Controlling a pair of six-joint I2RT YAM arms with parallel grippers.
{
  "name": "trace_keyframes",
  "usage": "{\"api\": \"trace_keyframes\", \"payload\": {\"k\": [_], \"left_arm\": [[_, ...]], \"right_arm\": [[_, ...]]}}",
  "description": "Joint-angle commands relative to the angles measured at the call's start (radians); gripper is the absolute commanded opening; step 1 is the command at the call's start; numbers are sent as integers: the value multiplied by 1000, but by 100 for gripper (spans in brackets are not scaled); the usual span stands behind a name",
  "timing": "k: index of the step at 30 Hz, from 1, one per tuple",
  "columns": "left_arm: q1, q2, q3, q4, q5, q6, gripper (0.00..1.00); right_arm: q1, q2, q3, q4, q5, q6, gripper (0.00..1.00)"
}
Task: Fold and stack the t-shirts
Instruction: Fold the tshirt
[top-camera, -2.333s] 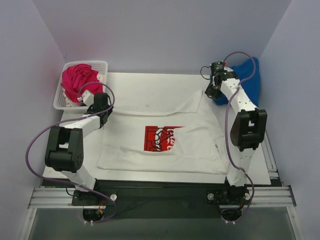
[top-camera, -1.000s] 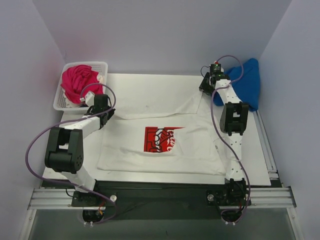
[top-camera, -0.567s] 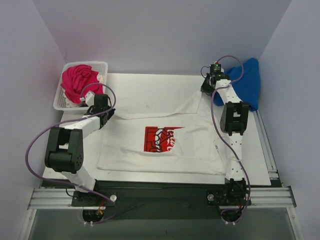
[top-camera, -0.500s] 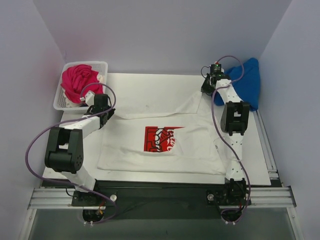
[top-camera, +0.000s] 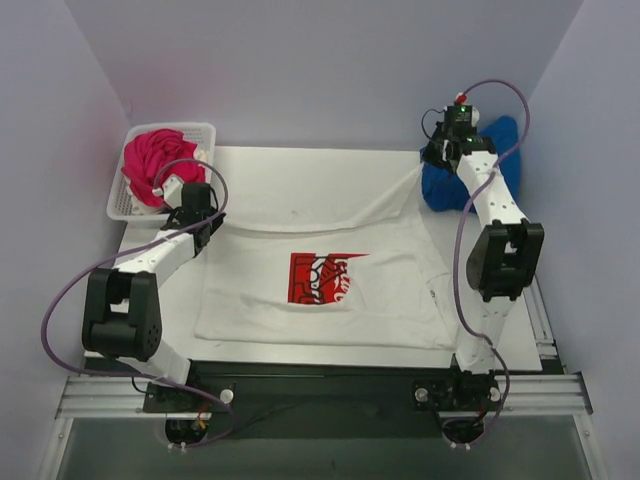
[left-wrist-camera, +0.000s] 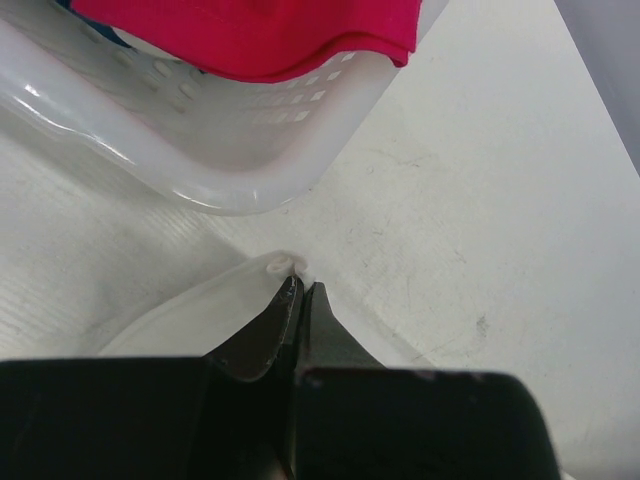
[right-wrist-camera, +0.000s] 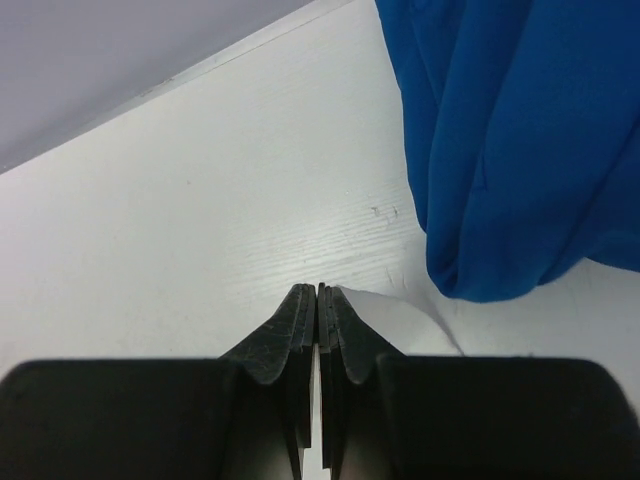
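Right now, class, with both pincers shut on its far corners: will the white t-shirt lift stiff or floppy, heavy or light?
Probably floppy: the white t-shirt lies wrinkled, its far edge curving slack between the left pincer and right pincer. Likely light: small pinches at its corners appear enough. Its middle will probably sag and trail on the table.

Place: robot lab test cell
Enclosure: plain lavender walls (top-camera: 320, 70) box in a white table (top-camera: 300, 170)
Rig: left arm (top-camera: 125, 305) and right arm (top-camera: 500, 255) bolted to an aluminium rail (top-camera: 100, 396)
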Motion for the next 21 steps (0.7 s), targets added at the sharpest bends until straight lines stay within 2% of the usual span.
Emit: {"api": "trace_keyframes", "payload": {"k": [1, 15, 21], "left_arm": [[17, -53, 34, -38, -39, 6, 0], [29, -165, -19, -189, -108, -83, 0], [29, -193, -44, -273, -114, -117, 0]], "right_arm": [[-18, -131, -109, -8, 50, -4, 0], [-90, -563, -591, -14, 61, 70, 0], [-96, -725, -708, -78, 96, 99, 0]]}}
